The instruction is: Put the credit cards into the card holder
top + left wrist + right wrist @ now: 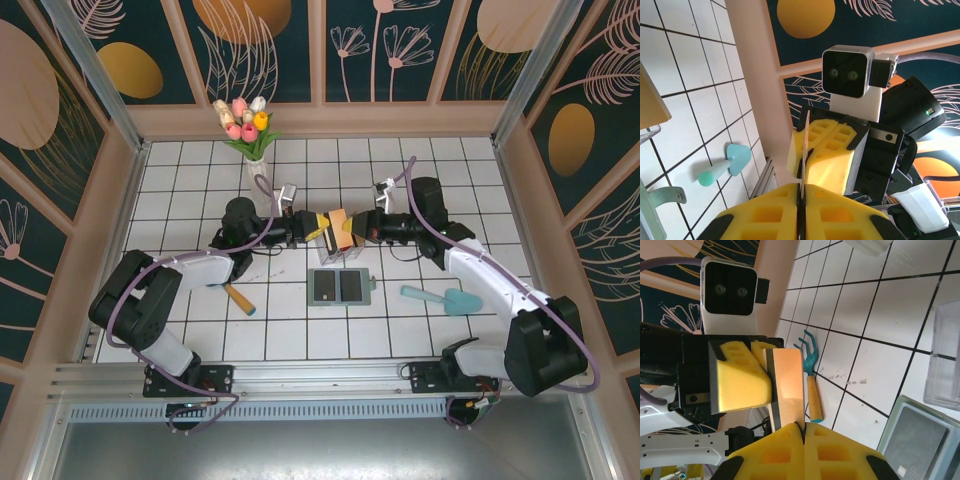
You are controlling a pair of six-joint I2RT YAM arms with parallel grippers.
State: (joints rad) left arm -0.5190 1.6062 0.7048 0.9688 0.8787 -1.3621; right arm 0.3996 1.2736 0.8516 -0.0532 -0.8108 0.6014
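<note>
Above the middle of the table the two arms meet tip to tip, with a tan card (790, 385) between them. The left gripper (801, 215) has its yellow fingers pressed together on the card. In its wrist view the card is edge-on, so only a thin line runs up out of the seam. The right gripper (803, 450) is also closed, and one lower corner of the card sits in the pinch. How deep that corner goes I cannot see.

The holder (339, 288) lies open and flat just near of the grippers, apart from them. Two dark cards (326, 288) show in its pockets, but whether others lie under them is hidden. The right wrist view cuts the holder off at the corner.

A clear box (945, 365) just beyond the holder is partly covered by the grippers from above, and its contents are not readable. A rake (240, 298) lies to the left and a teal trowel (440, 297) to the right.
</note>
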